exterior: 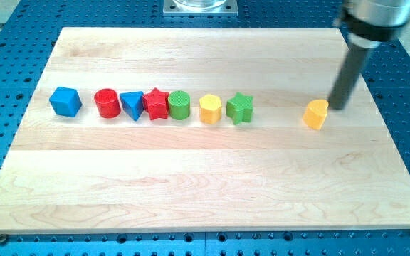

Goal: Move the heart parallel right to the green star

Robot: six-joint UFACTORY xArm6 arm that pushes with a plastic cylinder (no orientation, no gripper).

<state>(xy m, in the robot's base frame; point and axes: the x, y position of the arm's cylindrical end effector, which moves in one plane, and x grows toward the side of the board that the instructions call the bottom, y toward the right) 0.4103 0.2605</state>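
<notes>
The yellow heart [316, 114] lies on the wooden board [191, 185] at the view's right, level with the row of blocks. The green star [239, 108] is the rightmost block of that row, well to the left of the heart. My tip [339, 107] is just to the right of the heart, very close to its upper right edge; I cannot tell if it touches.
A row runs from the view's left: blue cube [65, 102], red cylinder [107, 103], blue triangle [131, 105], red star [155, 104], green cylinder [179, 105], yellow hexagon [210, 109]. The board sits on a blue perforated table.
</notes>
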